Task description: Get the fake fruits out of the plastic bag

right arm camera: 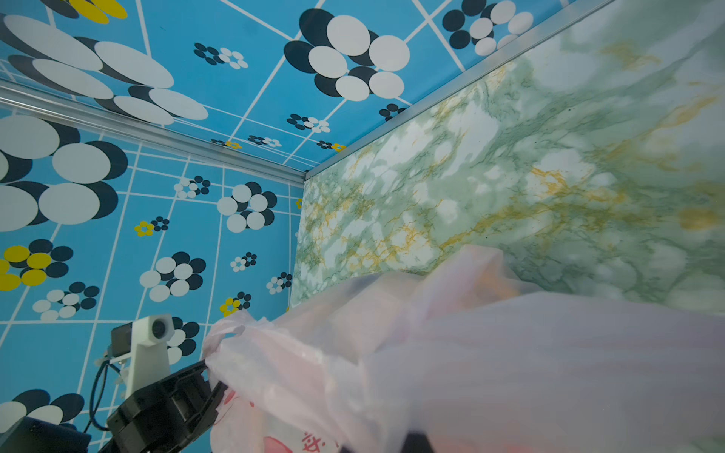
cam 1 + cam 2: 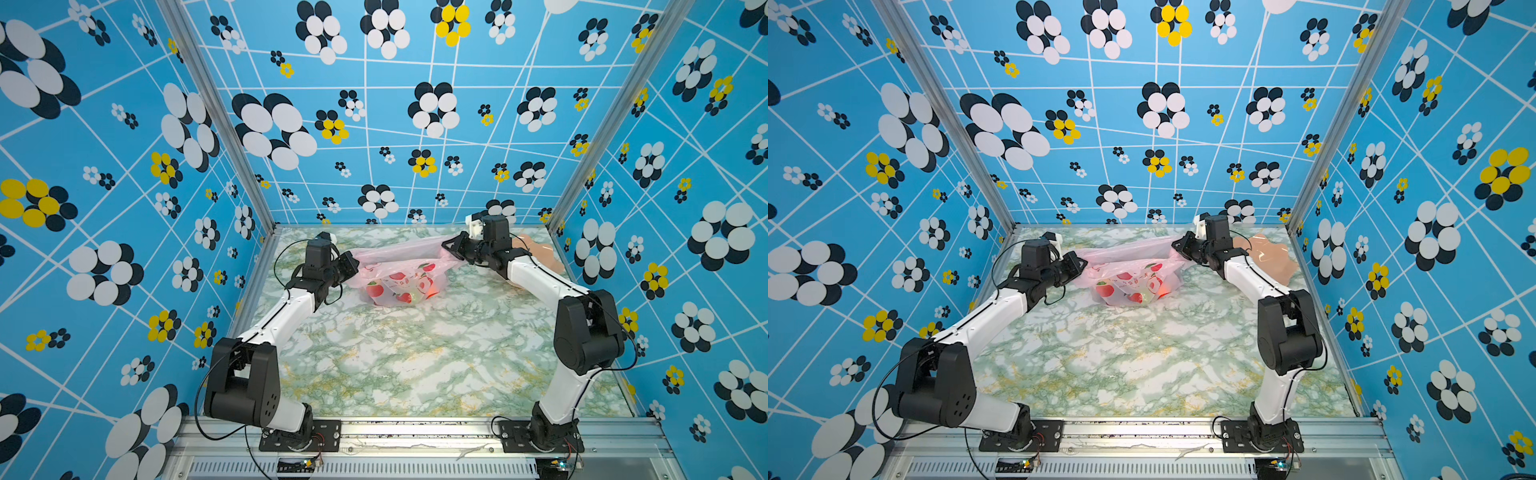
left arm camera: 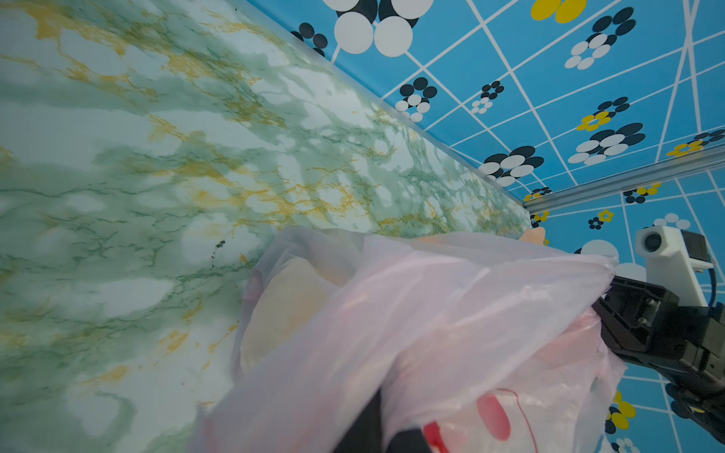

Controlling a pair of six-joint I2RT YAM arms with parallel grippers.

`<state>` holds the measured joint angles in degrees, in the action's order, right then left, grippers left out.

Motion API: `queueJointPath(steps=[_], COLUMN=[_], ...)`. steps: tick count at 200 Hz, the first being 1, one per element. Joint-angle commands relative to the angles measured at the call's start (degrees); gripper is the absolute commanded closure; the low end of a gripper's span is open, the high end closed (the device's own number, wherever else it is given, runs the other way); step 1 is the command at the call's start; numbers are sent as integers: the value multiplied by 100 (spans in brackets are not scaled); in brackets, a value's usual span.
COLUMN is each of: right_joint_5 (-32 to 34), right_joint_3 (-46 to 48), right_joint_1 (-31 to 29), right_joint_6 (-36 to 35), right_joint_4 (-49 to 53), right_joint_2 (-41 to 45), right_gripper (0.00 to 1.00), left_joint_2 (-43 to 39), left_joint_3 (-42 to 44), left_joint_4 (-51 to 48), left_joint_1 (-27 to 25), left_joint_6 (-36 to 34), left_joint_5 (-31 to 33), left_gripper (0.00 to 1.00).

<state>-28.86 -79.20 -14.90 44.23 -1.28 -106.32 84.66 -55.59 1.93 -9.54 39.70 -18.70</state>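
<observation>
The pink translucent plastic bag point(image 2: 399, 278) point(image 2: 1133, 279) with red printed marks hangs stretched between my two grippers over the back of the table. My left gripper point(image 2: 353, 264) point(image 2: 1082, 262) is shut on the bag's left edge. My right gripper point(image 2: 451, 246) point(image 2: 1179, 244) is shut on its right edge, slightly higher. The fake fruits are inside the bag. Through the film an orange one point(image 2: 430, 291) point(image 2: 1163, 289) shows, and a pale beige one point(image 3: 290, 310) in the left wrist view. The lower part of both wrist views is filled by the bag point(image 3: 451, 313) point(image 1: 490, 353), which covers my own jaws.
A peach-pink wavy-edged dish point(image 2: 544, 255) point(image 2: 1268, 257) lies at the back right, behind my right forearm. The green marble table point(image 2: 415, 357) is closed in by blue patterned walls on three sides, with a metal rail point(image 2: 415, 428) along the front.
</observation>
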Motion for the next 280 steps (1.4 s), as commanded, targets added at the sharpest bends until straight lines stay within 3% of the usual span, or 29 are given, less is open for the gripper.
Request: queueJointPath(steps=[1,23,50,69,91,143,187,211,222,242,265,272,280], right_joint_5=[-139,153,890,1539,2178,2790,3235,3052,2999,2666,1768,1416,991], right_joint_3=[27,-251,-449,-561,-524,-570,-491,-321,-294,-143,196,372,630], right_joint_1=[-62,-137,-212,-347,-581,-1254,-1489,-1499,-1503,-1494,-1302,-1182,-1042], right_joint_6=[121,-351,-1033,-1459,-1721,-1596,-1495,-1487,-1485,-1556,-1523,-1445,-1295], right_joint_4=[-259,533,1749,2551,3151,3472,3605,3427,3381,3020,2280,1951,1458], right_joint_2=[-187,-75,363,650,858,514,327,274,250,365,730,870,1038], right_gripper=[100,99,45,26,18,16,19,29,39,67,94,100,100], left_joint_2=[180,312,212,146,52,-204,-318,-328,-302,-287,-389,-450,-513], left_joint_3=[116,-29,51,66,178,697,828,875,858,813,1031,1128,1233], left_joint_4=[178,-119,-192,-300,-290,86,42,65,66,45,375,504,670], left_joint_1=[-213,-691,-1017,-1235,-1442,-1683,-1771,-1771,-1762,-1695,-1282,-1118,-912], left_joint_6=[-7,-291,-344,-471,-558,-530,-494,-490,-499,-480,-182,-90,45], left_joint_5=[-103,134,590,851,1073,1180,1331,1376,1359,1269,796,634,444], left_gripper=[97,96,96,95,95,93,93,92,92,92,92,93,93])
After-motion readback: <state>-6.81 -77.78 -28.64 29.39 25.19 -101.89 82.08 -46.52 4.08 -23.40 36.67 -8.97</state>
